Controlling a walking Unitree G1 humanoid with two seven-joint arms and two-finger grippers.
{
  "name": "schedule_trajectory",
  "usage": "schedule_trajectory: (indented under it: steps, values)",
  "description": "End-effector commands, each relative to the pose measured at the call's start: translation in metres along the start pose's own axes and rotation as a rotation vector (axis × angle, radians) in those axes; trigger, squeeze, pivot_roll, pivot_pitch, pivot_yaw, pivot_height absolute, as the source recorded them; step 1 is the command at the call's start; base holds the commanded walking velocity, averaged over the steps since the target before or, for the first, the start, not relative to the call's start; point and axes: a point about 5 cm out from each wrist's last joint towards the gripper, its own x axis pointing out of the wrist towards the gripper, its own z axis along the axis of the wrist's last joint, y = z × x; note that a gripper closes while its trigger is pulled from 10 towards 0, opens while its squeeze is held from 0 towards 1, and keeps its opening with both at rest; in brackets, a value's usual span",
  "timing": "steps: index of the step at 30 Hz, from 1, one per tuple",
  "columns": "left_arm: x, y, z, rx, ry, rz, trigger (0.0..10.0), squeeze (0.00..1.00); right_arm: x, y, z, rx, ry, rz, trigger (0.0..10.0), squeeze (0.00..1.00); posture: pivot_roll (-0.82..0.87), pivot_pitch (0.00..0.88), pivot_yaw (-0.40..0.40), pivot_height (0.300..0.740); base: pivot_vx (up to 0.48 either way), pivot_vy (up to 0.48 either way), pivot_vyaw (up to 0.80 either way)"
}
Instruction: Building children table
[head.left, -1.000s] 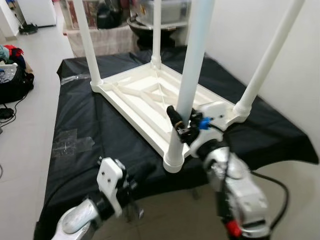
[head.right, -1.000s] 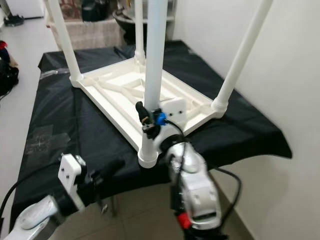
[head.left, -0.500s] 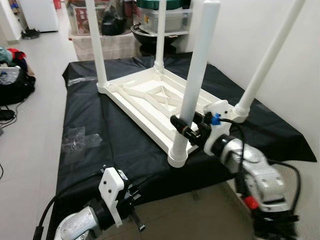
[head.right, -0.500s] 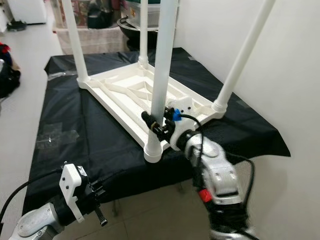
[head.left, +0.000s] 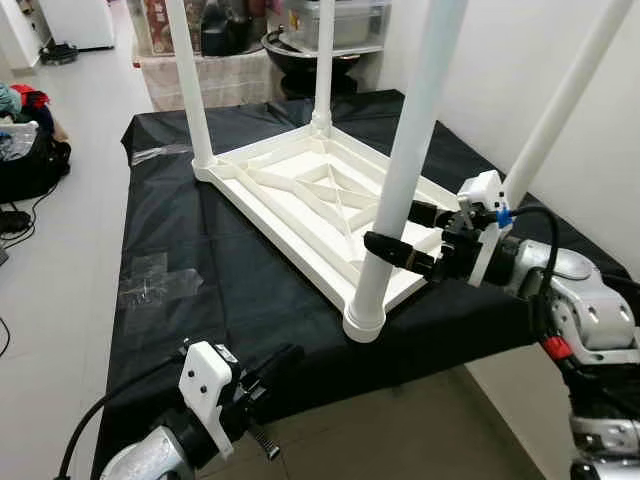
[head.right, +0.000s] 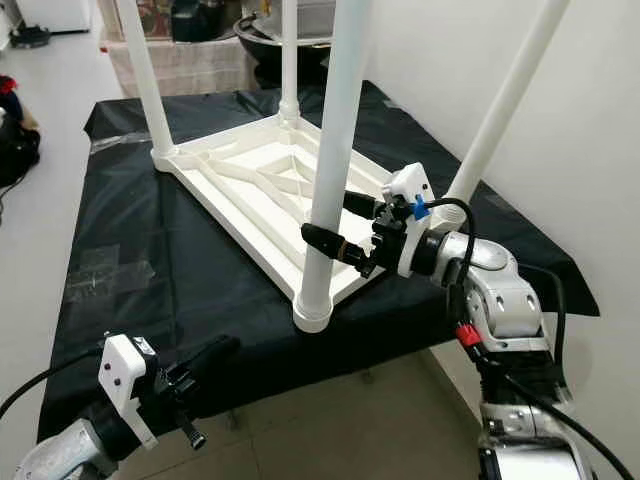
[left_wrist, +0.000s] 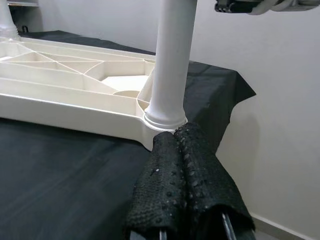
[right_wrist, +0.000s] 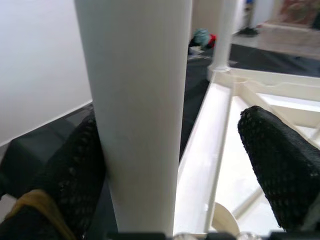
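The white plastic children's table (head.left: 300, 195) lies upside down on a surface draped in a black cloth (head.left: 190, 250), its ribbed underside facing up and four white tubular legs standing in its corner sockets. The leg at the near corner (head.left: 400, 190) is the one being worked. The right gripper (head.left: 408, 232) reaches in from the right at the lower part of this leg, with its fingers spread on either side of the tube. In the right wrist view one finger (right_wrist: 75, 175) lies against the leg while the other (right_wrist: 280, 160) stands well apart from it, so the jaws straddle the leg without clamping it. The left gripper (head.left: 262, 372) is held low at the near edge of the cloth, just above the level of the covered surface, with its two fingers (left_wrist: 185, 185) pressed together and pointing toward the base of the same leg and its socket (left_wrist: 165, 120); it holds nothing. With all four legs upright in their sockets, the leg-fitting step looks nearly complete, and this moment appears to be about seating or checking the near leg. The next move probably calls for closing the right fingers squarely on the tube and pressing or twisting it along its own axis into the socket, without levering it sideways, since the light tabletop could slide on the cloth.
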Motion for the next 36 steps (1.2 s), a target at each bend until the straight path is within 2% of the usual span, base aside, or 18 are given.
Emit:
schedule_trajectory:
  steps: [1,2,3,9,15,17,18,19,21,22,26,29,30,31,32,33,34,36]
  values:
    - [-0.001,-0.001,0.006,0.028,-0.016,-0.024,10.0,0.00,0.000,-0.003,0.000,-0.009,0.013,0.008,8.7,0.00,-0.02,0.090,-0.073,0.740,0.000,0.000,0.00]
    - [-0.001,0.001,0.011,0.030,-0.036,-0.022,10.0,0.00,0.001,-0.005,0.000,-0.012,0.012,0.026,3.9,0.00,-0.02,0.091,-0.074,0.740,0.000,0.000,0.00]
    - [0.000,0.000,0.018,0.039,-0.055,-0.033,10.0,0.00,0.001,-0.006,-0.001,-0.005,0.013,0.047,0.0,0.00,-0.01,0.091,-0.082,0.740,0.000,0.000,0.00]
    - [-0.002,0.000,0.035,0.044,-0.095,-0.038,10.0,0.00,-0.006,-0.009,-0.005,0.001,0.025,0.091,0.0,0.00,-0.01,0.092,-0.087,0.740,0.000,0.000,0.00]
    - [-0.009,0.000,0.041,0.040,-0.095,-0.032,10.0,0.00,-0.008,-0.010,-0.013,-0.006,0.060,0.033,0.0,0.00,-0.01,0.092,-0.095,0.740,0.000,0.000,0.00]
    - [-0.011,-0.002,0.042,0.035,-0.092,-0.032,10.0,0.00,0.004,-0.002,-0.032,0.022,0.139,-0.178,0.0,0.00,0.00,0.093,-0.101,0.740,0.000,0.000,0.00]
    - [-0.013,-0.002,0.042,0.031,-0.087,-0.028,10.0,0.00,0.013,0.009,-0.046,0.070,0.162,-0.379,0.0,0.00,0.00,0.096,-0.102,0.740,0.000,0.000,0.00]
    - [-0.013,-0.002,0.042,0.031,-0.087,-0.028,10.0,0.00,0.013,0.009,-0.046,0.070,0.162,-0.379,0.0,0.00,0.00,0.096,-0.102,0.740,0.000,0.000,0.00]
    - [-0.015,-0.002,0.043,0.024,-0.079,-0.017,10.0,0.00,0.009,0.028,-0.069,0.123,0.235,-0.750,0.0,0.00,0.00,0.093,-0.101,0.740,0.000,0.000,0.00]
    - [-0.016,-0.002,0.045,0.021,-0.079,-0.009,10.0,0.00,0.005,0.036,-0.076,0.142,0.255,-0.855,0.0,0.00,0.00,0.095,-0.101,0.740,0.000,0.000,0.00]
    - [-0.017,-0.001,0.046,0.017,-0.079,0.002,10.0,0.00,0.003,0.043,-0.080,0.134,0.266,-0.947,0.0,0.00,0.00,0.092,-0.101,0.740,0.000,0.000,0.00]
    - [-0.017,0.000,0.045,0.015,-0.078,0.004,10.0,0.00,0.009,0.044,-0.076,0.120,0.267,-0.916,0.0,0.00,-0.01,0.090,-0.099,0.740,0.000,0.000,0.00]
    - [-0.016,0.001,0.044,0.010,-0.076,0.009,10.0,0.00,0.018,0.046,-0.069,0.134,0.242,-0.879,0.0,0.00,-0.02,0.091,-0.092,0.740,0.000,0.000,0.00]
    - [-0.016,0.001,0.044,0.010,-0.076,0.009,10.0,0.00,0.018,0.046,-0.069,0.134,0.242,-0.879,0.0,0.00,-0.02,0.091,-0.092,0.740,0.000,0.000,0.00]
    - [-0.015,0.001,0.043,0.006,-0.074,0.011,10.0,0.00,0.027,0.048,-0.059,0.120,0.208,-0.848,5.8,0.00,-0.02,0.092,-0.091,0.740,0.000,0.000,0.00]
    - [-0.015,0.001,0.043,0.006,-0.074,0.011,10.0,0.00,0.027,0.048,-0.059,0.120,0.208,-0.848,5.8,0.00,-0.02,0.092,-0.091,0.740,0.000,0.000,0.00]
    - [-0.013,0.001,0.041,0.000,-0.072,0.012,10.0,0.00,0.034,0.048,-0.049,0.115,0.143,-0.765,10.0,0.00,-0.03,0.094,-0.088,0.740,0.000,0.000,0.00]
    - [-0.011,0.001,0.040,-0.008,-0.073,0.013,10.0,0.00,0.035,0.044,-0.042,0.108,0.086,-0.721,10.0,0.00,-0.03,0.096,-0.085,0.740,0.000,0.000,0.00]
